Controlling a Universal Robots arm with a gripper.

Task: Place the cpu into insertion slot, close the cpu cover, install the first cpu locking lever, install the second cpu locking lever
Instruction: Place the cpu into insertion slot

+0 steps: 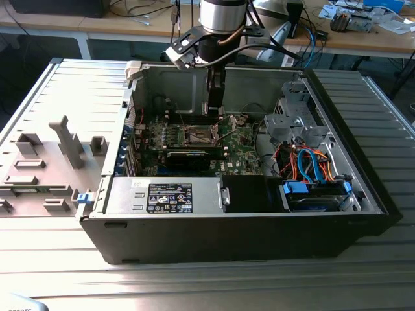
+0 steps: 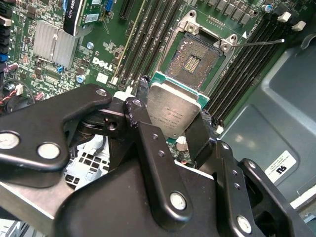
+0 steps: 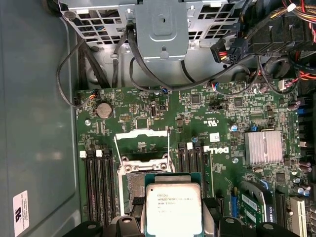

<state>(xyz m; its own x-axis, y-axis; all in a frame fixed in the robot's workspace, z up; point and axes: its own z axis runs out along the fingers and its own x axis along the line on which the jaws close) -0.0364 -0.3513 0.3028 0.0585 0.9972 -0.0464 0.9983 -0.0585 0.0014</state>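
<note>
Gripper (image 2: 174, 111) pinches the cpu (image 3: 173, 210) by two opposite edges, with one black finger (image 2: 140, 98) on each side; both wrist views show this. The chip turns its silver top toward the cameras and hangs above the green circuit board (image 3: 197, 113). The insertion slot (image 2: 194, 58) is near the chip and stands open, its dark contact field bare. The cpu cover (image 3: 140, 145) is lifted away from the slot. Long black memory slots (image 2: 148, 39) run along both sides of the socket. In the exterior view the arm (image 1: 224, 16) reaches down into the open computer case (image 1: 259, 227)
</note>
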